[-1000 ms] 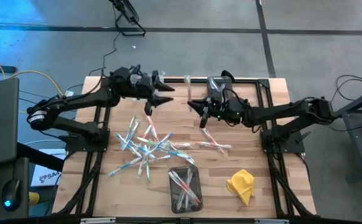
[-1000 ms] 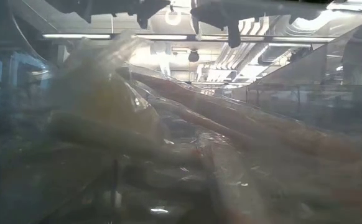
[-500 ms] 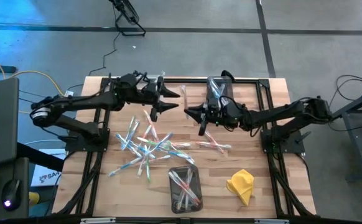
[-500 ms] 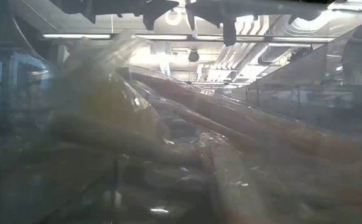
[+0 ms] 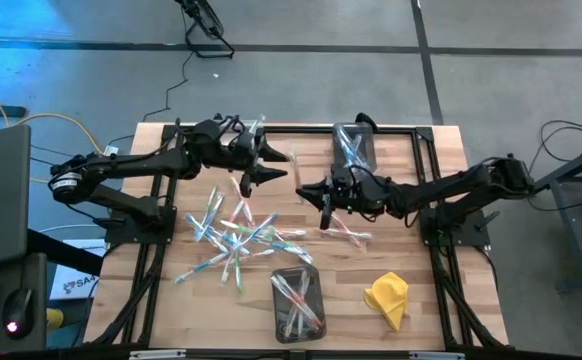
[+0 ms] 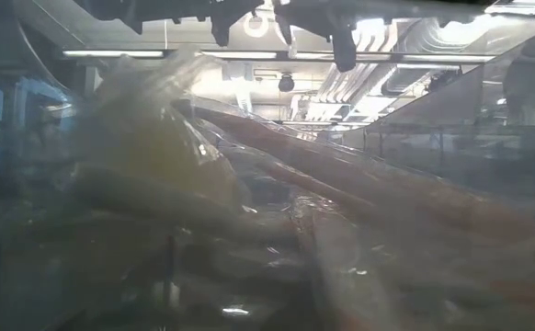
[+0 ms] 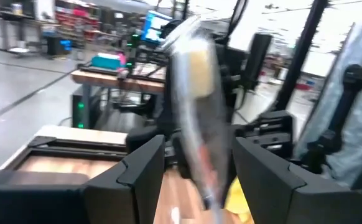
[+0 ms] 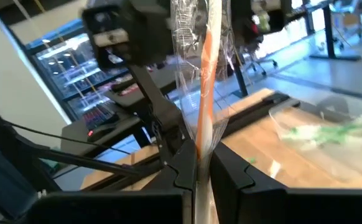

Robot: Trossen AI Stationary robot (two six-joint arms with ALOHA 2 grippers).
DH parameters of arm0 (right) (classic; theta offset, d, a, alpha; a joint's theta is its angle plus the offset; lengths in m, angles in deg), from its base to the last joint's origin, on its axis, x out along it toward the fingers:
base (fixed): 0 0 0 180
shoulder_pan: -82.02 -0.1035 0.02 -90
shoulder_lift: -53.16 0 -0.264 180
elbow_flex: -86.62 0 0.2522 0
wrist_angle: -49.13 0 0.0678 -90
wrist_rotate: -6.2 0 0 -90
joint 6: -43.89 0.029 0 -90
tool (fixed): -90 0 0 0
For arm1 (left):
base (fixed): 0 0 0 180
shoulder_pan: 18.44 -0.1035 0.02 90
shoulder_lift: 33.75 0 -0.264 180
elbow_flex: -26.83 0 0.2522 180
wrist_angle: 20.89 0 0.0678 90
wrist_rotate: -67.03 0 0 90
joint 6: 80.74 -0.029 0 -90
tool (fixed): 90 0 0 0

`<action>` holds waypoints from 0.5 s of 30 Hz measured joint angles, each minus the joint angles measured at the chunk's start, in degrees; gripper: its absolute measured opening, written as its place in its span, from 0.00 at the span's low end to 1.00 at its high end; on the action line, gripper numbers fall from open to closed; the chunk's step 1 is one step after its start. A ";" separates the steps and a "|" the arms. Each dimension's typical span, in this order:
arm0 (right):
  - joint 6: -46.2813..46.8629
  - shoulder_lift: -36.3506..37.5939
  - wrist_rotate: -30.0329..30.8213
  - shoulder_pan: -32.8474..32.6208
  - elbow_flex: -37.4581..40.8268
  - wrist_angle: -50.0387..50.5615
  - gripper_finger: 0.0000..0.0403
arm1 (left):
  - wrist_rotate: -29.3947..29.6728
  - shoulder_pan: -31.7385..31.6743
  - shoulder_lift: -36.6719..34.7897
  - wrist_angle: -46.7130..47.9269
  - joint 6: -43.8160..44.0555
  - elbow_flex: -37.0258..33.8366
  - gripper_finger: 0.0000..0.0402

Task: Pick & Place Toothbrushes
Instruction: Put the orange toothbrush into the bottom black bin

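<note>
My right gripper (image 5: pixel 308 188) (image 8: pixel 198 167) hangs above the table's middle, shut on a wrapped toothbrush with an orange-pink stripe (image 8: pixel 204 56). One end of this toothbrush (image 5: pixel 293 158) reaches toward my left gripper (image 5: pixel 277 165). That gripper hangs open and level, with the toothbrush (image 7: pixel 193 81) standing in the gap between its fingers (image 7: pixel 196 155). I see no touch there. Several more toothbrushes (image 5: pixel 236 235) lie in a loose pile on the table below. My right gripper pinches the wrapped toothbrush near its lower end between its two fingers. The fingers come level from the table's right side and lie across it. The toothbrush is lifted clear, one end up toward my left gripper, the other end (image 5: pixel 327 215) slanting down below the fingers.
A clear bin (image 5: pixel 298 300) with toothbrushes stands near the front edge, and another (image 5: pixel 353 145) at the far edge. A yellow cloth (image 5: pixel 388 298) lies at the front right. Two toothbrushes (image 5: pixel 346 236) lie right of the pile. Wrapped toothbrushes (image 6: pixel 249 211) close up fill the low view.
My right gripper has gone toward the table's near edge with the toothbrush, still shut on it. My left gripper has swung a little toward the table's near edge, closer to the toothbrush's upper end, and has rolled slightly, staying open.
</note>
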 joint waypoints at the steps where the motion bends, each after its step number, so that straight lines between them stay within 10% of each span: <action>1: 0.55 0.00 0.53 -0.33 0.00 0.60 0.04 | -1.08 0.01 0.00 -0.09 0.01 0.00 0.46; 15: 1.32 0.00 1.91 -1.38 0.00 3.41 0.04 | 1.22 3.83 4.21 -2.47 1.10 0.02 0.46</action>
